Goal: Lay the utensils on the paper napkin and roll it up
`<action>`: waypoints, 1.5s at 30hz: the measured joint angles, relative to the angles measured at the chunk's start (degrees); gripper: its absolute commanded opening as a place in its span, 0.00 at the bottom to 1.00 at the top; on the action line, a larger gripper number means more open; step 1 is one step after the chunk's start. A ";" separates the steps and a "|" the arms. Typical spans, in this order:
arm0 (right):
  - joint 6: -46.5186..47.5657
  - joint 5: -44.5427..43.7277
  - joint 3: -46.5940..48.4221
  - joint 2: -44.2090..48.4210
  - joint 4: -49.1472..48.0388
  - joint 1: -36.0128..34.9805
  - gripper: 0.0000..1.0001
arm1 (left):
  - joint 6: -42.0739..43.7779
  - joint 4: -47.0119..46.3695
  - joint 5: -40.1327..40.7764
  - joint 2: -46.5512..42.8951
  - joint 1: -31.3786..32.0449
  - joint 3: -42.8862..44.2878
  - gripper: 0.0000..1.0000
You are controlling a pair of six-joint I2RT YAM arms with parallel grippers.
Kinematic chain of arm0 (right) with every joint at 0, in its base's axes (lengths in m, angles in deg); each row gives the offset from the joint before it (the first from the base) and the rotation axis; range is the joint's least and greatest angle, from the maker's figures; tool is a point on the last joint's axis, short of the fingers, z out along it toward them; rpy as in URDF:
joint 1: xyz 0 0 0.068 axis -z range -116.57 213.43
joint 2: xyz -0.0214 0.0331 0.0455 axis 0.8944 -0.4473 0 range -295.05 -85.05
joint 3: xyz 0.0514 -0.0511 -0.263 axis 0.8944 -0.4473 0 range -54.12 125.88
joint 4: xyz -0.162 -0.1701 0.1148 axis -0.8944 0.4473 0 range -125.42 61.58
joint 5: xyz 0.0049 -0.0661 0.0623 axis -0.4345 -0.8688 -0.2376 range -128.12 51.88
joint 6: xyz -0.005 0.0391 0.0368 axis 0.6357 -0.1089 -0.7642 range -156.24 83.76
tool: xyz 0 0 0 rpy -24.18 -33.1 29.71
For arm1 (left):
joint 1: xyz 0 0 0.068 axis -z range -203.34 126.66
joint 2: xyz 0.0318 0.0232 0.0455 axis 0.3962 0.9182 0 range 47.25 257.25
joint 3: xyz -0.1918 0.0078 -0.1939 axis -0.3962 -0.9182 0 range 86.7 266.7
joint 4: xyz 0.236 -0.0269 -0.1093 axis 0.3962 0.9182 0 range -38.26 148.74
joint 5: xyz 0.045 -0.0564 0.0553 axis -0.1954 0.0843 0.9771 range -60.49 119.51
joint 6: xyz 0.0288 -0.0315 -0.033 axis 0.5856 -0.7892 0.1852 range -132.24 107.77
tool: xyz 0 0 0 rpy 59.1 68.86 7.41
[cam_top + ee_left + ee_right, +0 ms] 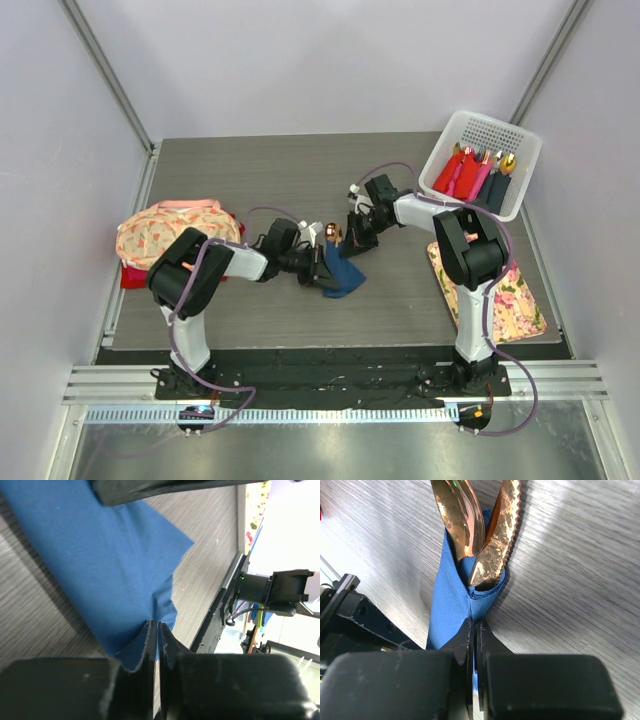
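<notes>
The dark blue paper napkin (342, 275) lies mid-table, folded round the utensils. A copper spoon (462, 520) and a serrated knife (500, 535) poke out of its open end, and the spoon's bowl (330, 232) shines in the top view. My right gripper (475, 622) is shut on the napkin's (452, 600) folded edge just below the utensils. My left gripper (158, 625) is pinched shut on another edge of the napkin (100, 555), with blue paper between its jaws. In the top view the left gripper (312, 262) and right gripper (352, 245) stand close together at the bundle.
A white basket (480, 165) at the back right holds red, pink and dark rolls with gold tips. A floral cloth (170, 232) lies bunched at the left edge. Another floral cloth (500, 290) lies beside the right arm's base.
</notes>
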 measured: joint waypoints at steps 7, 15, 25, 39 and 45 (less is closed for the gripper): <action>-0.04 -0.48 0.94 -0.13 1.27 0.13 0.28 | -1.49 0.70 -4.33 4.11 -1.88 2.08 0.00; -1.55 0.24 3.45 0.13 2.16 1.51 0.61 | -1.81 0.59 -6.05 4.76 -2.75 2.19 0.00; -3.69 -0.20 4.17 -0.52 1.99 0.39 0.58 | -1.77 0.55 -6.08 4.76 -2.75 2.19 0.00; -3.02 -4.81 2.62 -0.63 0.68 -0.98 0.01 | -1.75 0.50 -6.08 4.76 -2.80 2.19 0.02; -2.84 -2.95 1.68 -0.72 -1.14 -0.50 0.01 | -2.56 -0.31 -5.84 4.00 -2.97 1.51 0.38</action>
